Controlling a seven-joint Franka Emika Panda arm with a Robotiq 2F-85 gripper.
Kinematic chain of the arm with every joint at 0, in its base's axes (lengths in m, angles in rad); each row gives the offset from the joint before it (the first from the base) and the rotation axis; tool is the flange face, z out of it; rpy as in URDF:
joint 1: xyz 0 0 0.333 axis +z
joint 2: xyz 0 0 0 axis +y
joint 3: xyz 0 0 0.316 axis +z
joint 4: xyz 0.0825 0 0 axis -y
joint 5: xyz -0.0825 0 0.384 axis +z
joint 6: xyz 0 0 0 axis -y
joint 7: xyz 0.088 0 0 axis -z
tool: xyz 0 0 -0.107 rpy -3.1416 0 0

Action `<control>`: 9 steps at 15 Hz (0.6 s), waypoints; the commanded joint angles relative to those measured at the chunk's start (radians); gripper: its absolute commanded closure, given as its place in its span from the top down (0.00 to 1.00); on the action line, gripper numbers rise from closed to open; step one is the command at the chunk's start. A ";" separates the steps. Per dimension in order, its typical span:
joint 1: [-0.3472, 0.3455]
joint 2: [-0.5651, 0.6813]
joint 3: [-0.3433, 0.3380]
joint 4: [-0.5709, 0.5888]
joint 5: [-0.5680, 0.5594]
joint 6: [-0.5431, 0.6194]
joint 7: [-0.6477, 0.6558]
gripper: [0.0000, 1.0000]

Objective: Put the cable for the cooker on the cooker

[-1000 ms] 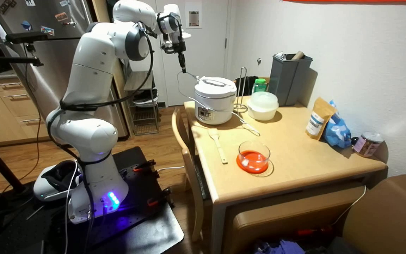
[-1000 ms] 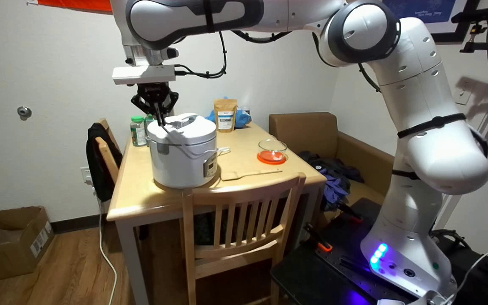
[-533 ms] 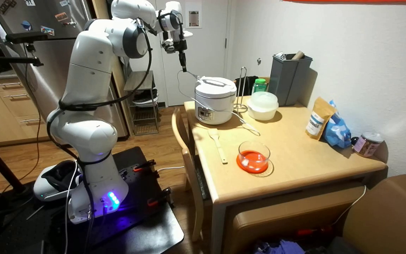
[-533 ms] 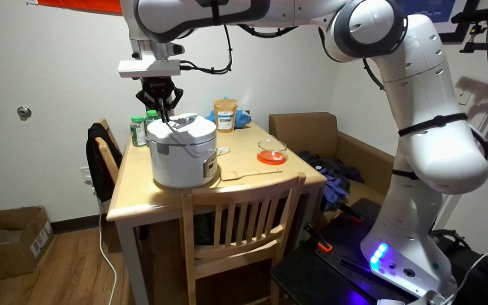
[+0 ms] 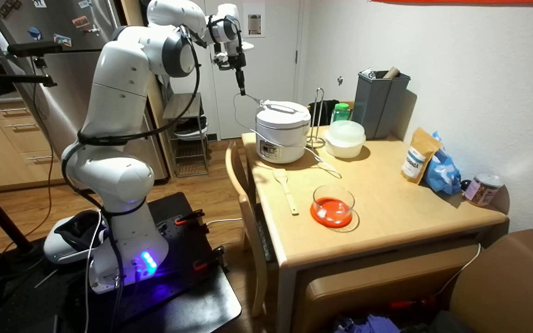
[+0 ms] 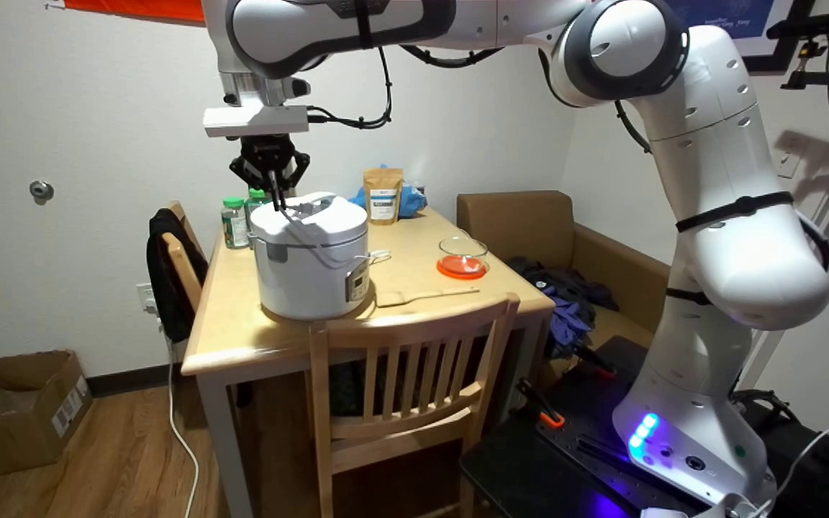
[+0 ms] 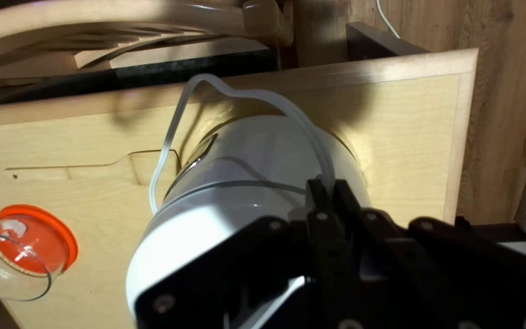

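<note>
The white rounded cooker (image 5: pixel 281 127) stands upright near a table corner, lid shut, dark panel on its side; it also shows in an exterior view (image 6: pixel 299 280) and the wrist view (image 7: pixel 267 141). My gripper (image 5: pixel 242 92) is shut on the pale cable and is just above the lid's edge in an exterior view (image 6: pixel 280 206). The wrist view shows the cable (image 7: pixel 263 94) between the fingertips (image 7: pixel 328 185), looping out past the cooker's side. In an exterior view the cable (image 5: pixel 289 145) crosses the cooker's front and its far part lies on the table. I cannot make out the plug end.
A wooden spatula (image 5: pixel 286 192) and a glass bowl (image 5: pixel 333 206) on a red base lie near the cooker. A wire stand (image 5: pixel 316 120), a lidded white bowl (image 5: pixel 344 145) and a grey bin (image 5: pixel 380 106) stand beyond. A wooden chair (image 6: pixel 414 324) is against the table edge.
My gripper has risen slightly and shifted a little to one side, then come down a touch, with the cable still held. The cooker has not moved.
</note>
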 commanded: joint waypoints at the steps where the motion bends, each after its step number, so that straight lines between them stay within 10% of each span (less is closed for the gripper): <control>1: -0.032 -0.026 0.005 -0.025 -0.003 0.063 -0.102 0.02; 9: -0.141 -0.031 0.012 -0.086 0.121 0.177 -0.168 0.02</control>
